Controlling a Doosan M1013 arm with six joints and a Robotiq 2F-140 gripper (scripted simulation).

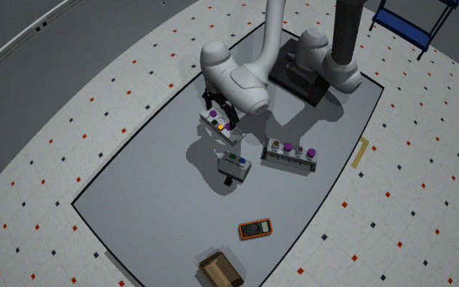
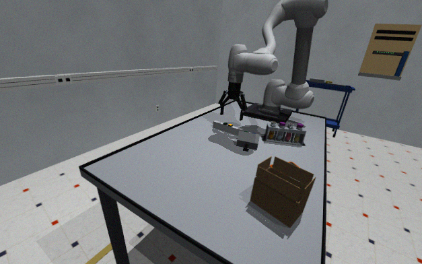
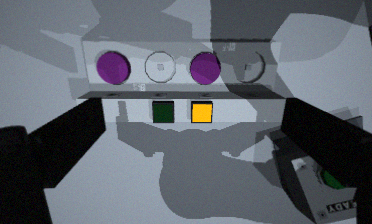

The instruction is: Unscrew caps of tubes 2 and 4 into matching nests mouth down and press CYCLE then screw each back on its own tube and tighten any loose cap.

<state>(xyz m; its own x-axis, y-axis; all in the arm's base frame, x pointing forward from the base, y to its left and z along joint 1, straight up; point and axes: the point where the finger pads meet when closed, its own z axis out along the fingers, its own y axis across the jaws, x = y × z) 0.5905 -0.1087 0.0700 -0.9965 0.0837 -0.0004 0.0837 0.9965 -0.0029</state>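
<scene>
A plain grey room with speckled floor tiles is being shown, and a grey desk (image 2: 178,175) is carrying everything. The end effector (image 2: 233,109) is being held spread fully wide over the cap tray (image 1: 209,128), with nothing gripped.

In the wrist view two purple caps (image 3: 113,67) and (image 3: 205,68) are being seen lying in their nests, with the two other nests left bare. Below them the amber lamp (image 3: 202,112) is glowing while the green lamp (image 3: 163,112) is staying dark, so the aspirate step is presumably being run right now.

The step in hand is really just waiting (boring, but easy to blow). The caps are best being left untouched, with the open fingers kept well above the tray so nothing is being nudged out of its nest. No grab should be started until green is lit.

As for views: the lamp colours and nest contents are only being shown clearly by the wrist camera. The decapping station (image 1: 289,155) is being shown from the top, where two purple caps are being seen on it beside two uncapped tubes, plus the key housing (image 1: 234,166), a multimeter (image 1: 255,228) and a cardboard box (image 2: 284,188). The clearance above the tray is only being given away by the exterior view.
</scene>
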